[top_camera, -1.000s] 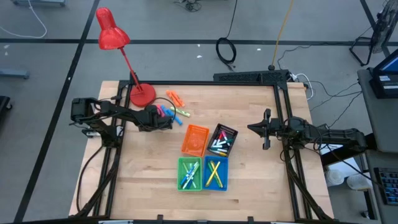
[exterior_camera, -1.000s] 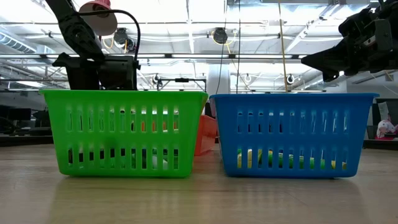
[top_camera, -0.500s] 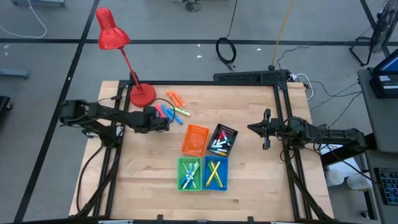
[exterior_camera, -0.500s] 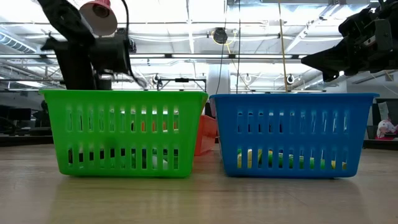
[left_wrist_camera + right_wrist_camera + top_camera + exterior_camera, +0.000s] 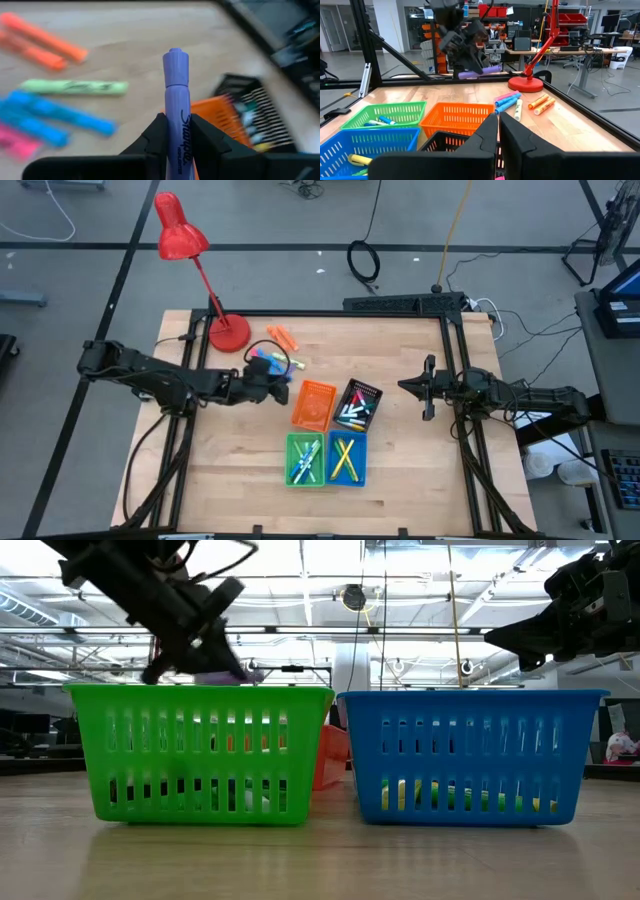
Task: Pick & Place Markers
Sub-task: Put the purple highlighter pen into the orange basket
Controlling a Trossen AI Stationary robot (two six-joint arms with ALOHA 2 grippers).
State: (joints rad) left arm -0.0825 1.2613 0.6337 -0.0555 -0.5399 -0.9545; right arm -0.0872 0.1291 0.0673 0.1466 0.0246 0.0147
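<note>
left gripper: left gripper [image 5: 278, 389] is raised above the table, just beside the orange bin's outer edge, its two dark fingers [image 5: 156, 139] pinched on a purple marker [image 5: 176, 107]; the marker stands up between them, cap end free.
purple marker: also seen from across the table [image 5: 479, 72], held level in the air beside the bins, touching nothing else.
right gripper: right gripper [image 5: 428, 387] hangs over the table's right side, well apart from the bins, its fingers [image 5: 485, 137] pressed together and holding nothing.
loose markers: two orange markers [image 5: 283, 338] lie side by side near the lamp base; two blue markers [image 5: 266, 354] and a pale green marker [image 5: 75, 87] lie on the wood close behind the left gripper; a pink marker [image 5: 17, 142] lies next to the blue ones.
orange bin: orange bin [image 5: 314, 405] sits near the table's middle; what lies inside cannot be told.
black bin: black bin [image 5: 357, 404] touches the orange one and holds mixed markers.
green bin: green bin [image 5: 305, 459] in the front row, markers inside.
blue bin: blue bin [image 5: 346, 459] beside the green one, with yellow markers in it.
lamp: red desk lamp [image 5: 181, 230] stands at the table's far left corner.
table: wooden table [image 5: 400, 480].
</note>
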